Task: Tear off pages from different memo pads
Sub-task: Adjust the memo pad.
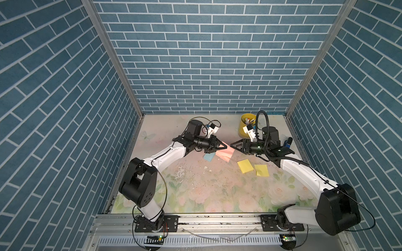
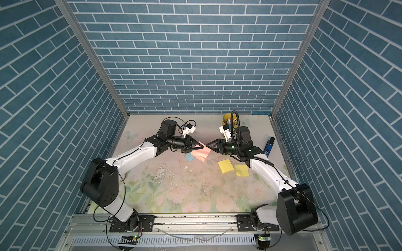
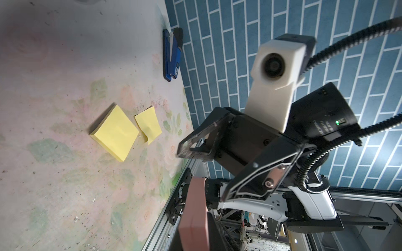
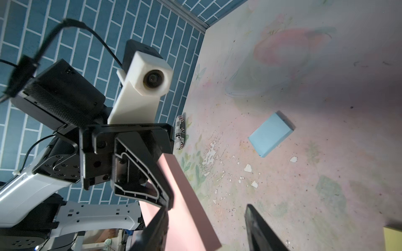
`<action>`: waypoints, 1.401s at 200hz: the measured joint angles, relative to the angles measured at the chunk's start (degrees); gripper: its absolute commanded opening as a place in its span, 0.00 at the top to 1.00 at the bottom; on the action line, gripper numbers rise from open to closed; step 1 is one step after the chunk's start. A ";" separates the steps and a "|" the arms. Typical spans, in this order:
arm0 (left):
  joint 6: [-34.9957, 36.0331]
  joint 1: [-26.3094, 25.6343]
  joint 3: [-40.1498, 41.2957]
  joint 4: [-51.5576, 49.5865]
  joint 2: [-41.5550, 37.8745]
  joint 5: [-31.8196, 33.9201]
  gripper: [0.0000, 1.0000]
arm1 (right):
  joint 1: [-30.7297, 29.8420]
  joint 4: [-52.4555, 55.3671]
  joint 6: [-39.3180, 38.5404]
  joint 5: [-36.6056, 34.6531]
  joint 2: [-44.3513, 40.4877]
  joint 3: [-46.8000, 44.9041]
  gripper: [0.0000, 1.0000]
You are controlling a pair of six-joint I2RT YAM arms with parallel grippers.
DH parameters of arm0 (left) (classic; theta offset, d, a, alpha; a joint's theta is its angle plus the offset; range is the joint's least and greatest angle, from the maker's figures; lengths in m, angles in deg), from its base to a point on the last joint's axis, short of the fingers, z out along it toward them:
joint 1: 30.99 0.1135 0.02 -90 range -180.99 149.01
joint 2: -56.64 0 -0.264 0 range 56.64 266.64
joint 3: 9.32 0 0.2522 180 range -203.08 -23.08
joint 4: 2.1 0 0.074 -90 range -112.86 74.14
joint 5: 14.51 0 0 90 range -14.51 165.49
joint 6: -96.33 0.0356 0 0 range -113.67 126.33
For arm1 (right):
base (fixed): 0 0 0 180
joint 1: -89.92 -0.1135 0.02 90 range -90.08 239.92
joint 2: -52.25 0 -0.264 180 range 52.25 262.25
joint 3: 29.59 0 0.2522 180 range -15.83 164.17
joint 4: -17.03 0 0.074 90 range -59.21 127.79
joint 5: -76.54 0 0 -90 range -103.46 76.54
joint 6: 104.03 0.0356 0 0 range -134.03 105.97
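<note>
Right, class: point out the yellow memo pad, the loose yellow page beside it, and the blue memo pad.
yellow memo pad (image 1: 245,166): a top view, middle of its top face.
loose yellow page (image 1: 261,170): a top view, middle of the sheet.
blue memo pad (image 4: 269,137): right wrist view, middle of its top face.

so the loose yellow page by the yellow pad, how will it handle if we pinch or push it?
The loose yellow page probably flops when pinched: it is a single creased sheet. It likely weighs almost nothing next to the thick yellow pad. Its lifted edge may give a hand purchase, but a push could crumple it.
</note>
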 measured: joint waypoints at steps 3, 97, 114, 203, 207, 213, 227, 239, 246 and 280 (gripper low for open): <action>-0.13 -0.04 -0.15 0.11 0.00 -0.09 1.00 | 0.00 -0.31 0.24 0.39 0.09 -0.02 0.46; -1.66 -0.68 -2.01 1.81 1.57 -1.33 0.99 | -0.02 -10.40 8.39 6.16 1.18 -2.45 0.75; -2.71 -0.66 -2.01 2.51 1.64 -1.40 0.95 | 0.00 -11.91 9.42 6.58 1.18 -2.69 0.81; -21.99 1.38 3.80 29.42 2.12 2.16 0.40 | 0.83 -25.90 19.65 3.89 1.66 -5.79 0.99; -22.64 1.64 4.68 30.60 1.73 3.26 0.37 | 0.85 -26.53 20.28 3.45 1.66 -5.99 0.99; -23.04 2.23 6.43 32.06 0.68 5.35 0.36 | 0.92 -27.43 21.27 2.73 1.68 -6.27 0.99; -22.73 3.72 10.82 33.16 -2.84 10.95 0.33 | 1.25 -29.38 23.80 0.55 1.73 -6.84 1.00; -21.75 4.57 14.01 33.53 -6.08 15.89 0.33 | 1.62 -30.53 25.57 -1.92 1.73 -7.08 1.00; -21.44 4.87 15.85 34.18 -7.93 18.82 0.33 | 1.84 -31.06 26.53 -3.52 1.73 -7.17 1.00; -19.98 2.64 22.80 39.10 -12.50 29.94 0.32 | 2.25 -31.65 29.92 -12.46 1.01 -7.56 1.00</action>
